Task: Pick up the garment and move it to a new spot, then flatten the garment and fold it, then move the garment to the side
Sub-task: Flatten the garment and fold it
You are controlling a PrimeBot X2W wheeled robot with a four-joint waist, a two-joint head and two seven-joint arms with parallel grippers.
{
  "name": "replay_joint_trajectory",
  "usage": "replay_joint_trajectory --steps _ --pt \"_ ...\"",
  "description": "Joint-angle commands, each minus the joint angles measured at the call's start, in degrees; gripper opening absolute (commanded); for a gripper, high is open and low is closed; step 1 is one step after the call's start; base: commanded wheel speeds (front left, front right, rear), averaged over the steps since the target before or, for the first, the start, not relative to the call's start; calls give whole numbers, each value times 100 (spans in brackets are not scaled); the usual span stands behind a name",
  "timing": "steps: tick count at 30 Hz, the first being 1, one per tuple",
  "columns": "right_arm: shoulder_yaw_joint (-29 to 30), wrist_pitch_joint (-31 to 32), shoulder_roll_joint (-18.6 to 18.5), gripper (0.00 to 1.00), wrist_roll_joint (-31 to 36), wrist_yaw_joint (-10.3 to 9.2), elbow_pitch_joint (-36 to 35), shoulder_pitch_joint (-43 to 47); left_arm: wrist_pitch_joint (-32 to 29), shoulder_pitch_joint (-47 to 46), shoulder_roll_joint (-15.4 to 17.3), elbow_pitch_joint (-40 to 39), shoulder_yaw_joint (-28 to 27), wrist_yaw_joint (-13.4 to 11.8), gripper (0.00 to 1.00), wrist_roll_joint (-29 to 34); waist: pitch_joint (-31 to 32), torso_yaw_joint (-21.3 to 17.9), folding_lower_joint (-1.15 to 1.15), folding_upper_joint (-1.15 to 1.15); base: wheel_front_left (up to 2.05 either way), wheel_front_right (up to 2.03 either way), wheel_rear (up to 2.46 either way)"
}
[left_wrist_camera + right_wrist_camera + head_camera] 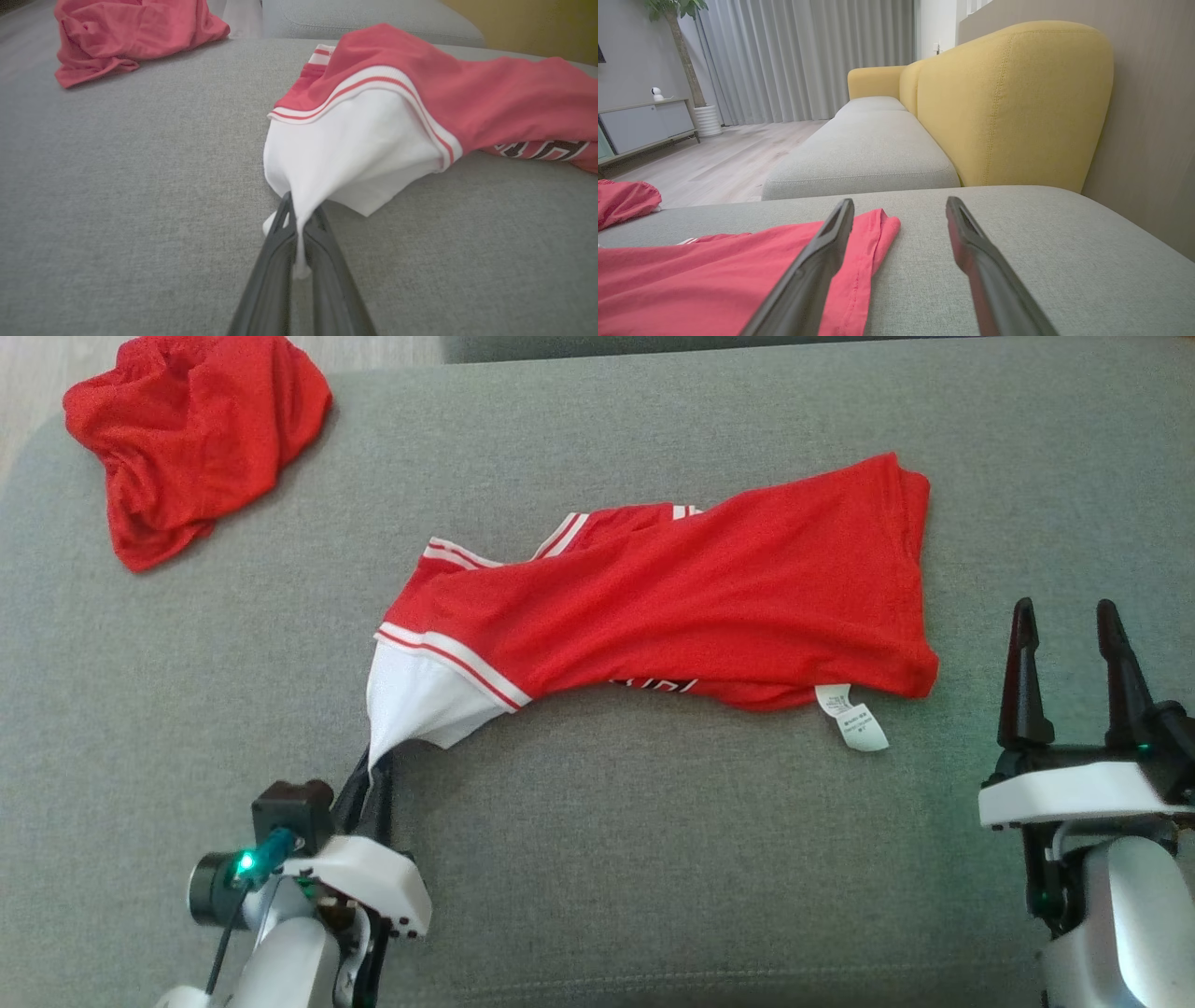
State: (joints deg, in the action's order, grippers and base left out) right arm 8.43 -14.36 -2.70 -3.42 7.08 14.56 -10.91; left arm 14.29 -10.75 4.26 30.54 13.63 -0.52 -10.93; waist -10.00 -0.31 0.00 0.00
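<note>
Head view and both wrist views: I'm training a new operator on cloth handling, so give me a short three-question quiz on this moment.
1. True or false: the right gripper is shut on the red jersey.
2. Which part of the jersey is pinched by the left gripper? A) red hem B) white section C) care label
3. Fill in: the crumpled red garment lies at the grey cushion's far ___ corner.
Key: 1 false, it is open; 2 B; 3 left.
</note>
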Motion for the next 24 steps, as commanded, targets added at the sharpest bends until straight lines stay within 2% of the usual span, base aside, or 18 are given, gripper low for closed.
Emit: replay_joint_trajectory --steps 1,11,19,24 --pt "-93 -63 -18 100 67 41 -184 11 71 -82 26 -89 -246 -26 100 -65 19 -4 0 0 0 0 0" --pt "-72 -63 -18 100 93 41 -165 162 71 216 46 -98 -645 -123 100 -167 227 37 0 0 0 0 0" --pt "-76 -63 -18 100 109 41 -209 334 71 568 78 -741 -1053 -191 100 -140 468 126 0 0 0 0 0" --pt "-102 -63 -18 100 115 41 -249 453 71 655 17 -1181 -1061 -79 100 -78 629 195 0 0 0 0 0"
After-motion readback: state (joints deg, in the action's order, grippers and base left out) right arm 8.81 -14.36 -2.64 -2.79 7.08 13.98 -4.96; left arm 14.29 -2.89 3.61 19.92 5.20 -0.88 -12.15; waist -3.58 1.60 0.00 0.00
